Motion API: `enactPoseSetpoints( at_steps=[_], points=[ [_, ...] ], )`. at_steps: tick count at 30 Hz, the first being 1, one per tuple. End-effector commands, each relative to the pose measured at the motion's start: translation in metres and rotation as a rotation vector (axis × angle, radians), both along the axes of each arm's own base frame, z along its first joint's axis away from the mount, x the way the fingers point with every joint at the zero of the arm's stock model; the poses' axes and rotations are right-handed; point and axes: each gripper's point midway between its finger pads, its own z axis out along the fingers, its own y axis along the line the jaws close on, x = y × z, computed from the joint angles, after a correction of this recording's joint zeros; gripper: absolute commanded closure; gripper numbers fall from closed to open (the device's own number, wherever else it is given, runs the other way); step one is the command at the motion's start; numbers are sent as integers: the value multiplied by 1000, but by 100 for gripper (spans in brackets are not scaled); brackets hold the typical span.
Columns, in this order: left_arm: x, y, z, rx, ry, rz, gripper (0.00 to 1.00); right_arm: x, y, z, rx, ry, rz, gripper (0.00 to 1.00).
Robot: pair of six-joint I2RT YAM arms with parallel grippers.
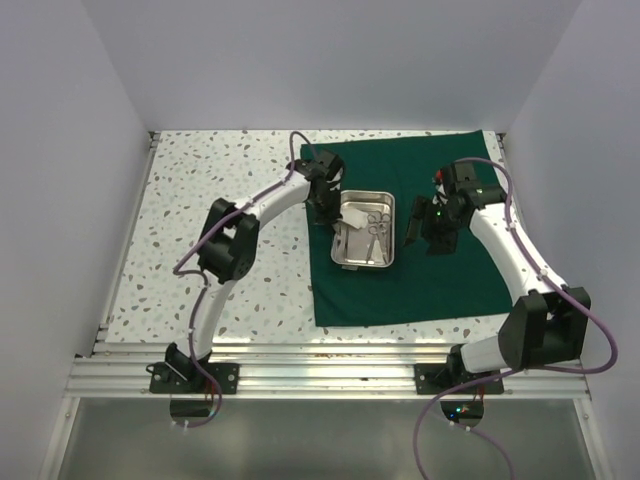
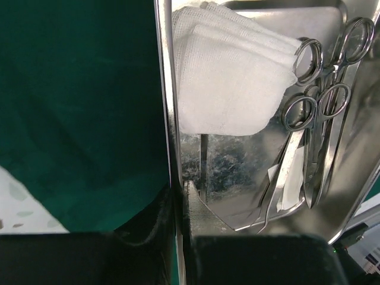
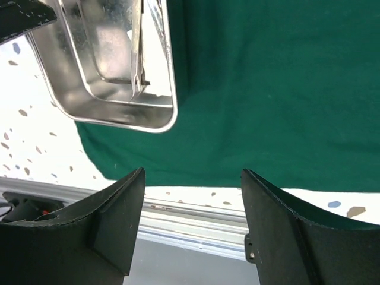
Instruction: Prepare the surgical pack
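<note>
Left gripper point(image 2: 178, 199): clamped on the small shiny rectangular steel tray point(image 2: 165, 89), at its 9 o'clock rim.
Tray: on the dark green cloth drape point(image 1: 440, 285), toward its 9 o'clock side.
Right gripper point(image 3: 193, 178): jaws apart, empty, at tray's 3 o'clock.
Advice: shift level and slowly; white gauze point(image 2: 225, 83) and steel scissors point(image 2: 320, 119) look loose.

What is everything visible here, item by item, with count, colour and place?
dark green matte cloth drape: one, dark green, spread flat on the table's far right part.
shiny rectangular steel tray: one, silver, on the drape's left half.
white gauze pieces: one stack, number unclear, white, left side of the tray.
steel ring-handled instruments: at least two, silver, in the tray, right of the gauze.
speckled white table: one, white with dark flecks, under the drape.
left gripper: one, black, shut on the tray's left rim.
right gripper: one, black, open above the drape, right of the tray, holding nothing.
</note>
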Motion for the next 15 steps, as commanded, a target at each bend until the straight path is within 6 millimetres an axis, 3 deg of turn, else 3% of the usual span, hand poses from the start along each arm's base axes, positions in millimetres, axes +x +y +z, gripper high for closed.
enactPoseSetpoints(
  at_steps=[1,3,4,6,7,9,13,15],
  points=[
    [19,-35,31,-188,-54,-39,100,1,-12,-2,-42,-3,-10,31],
    [19,-37,27,-195,-48,-53,93,6,-12,-4,-43,-5,-12,31],
    [18,-37,26,-196,-51,-67,79,9,-10,-5,-35,-4,-9,31],
    [15,-36,24,-192,-54,-88,63,14,-8,-12,-32,10,-2,31],
    [18,-34,32,-197,-94,-107,53,17,-7,-12,-31,6,-5,31],
    [15,-29,33,-181,-125,-139,47,24,-6,-15,-31,6,-7,31],
    [27,-6,59,-94,-260,-144,1,28,-8,-20,-42,14,-19,31],
    [31,9,64,-56,-295,-122,1,30,-10,-24,-56,17,-28,31]
  ],
)
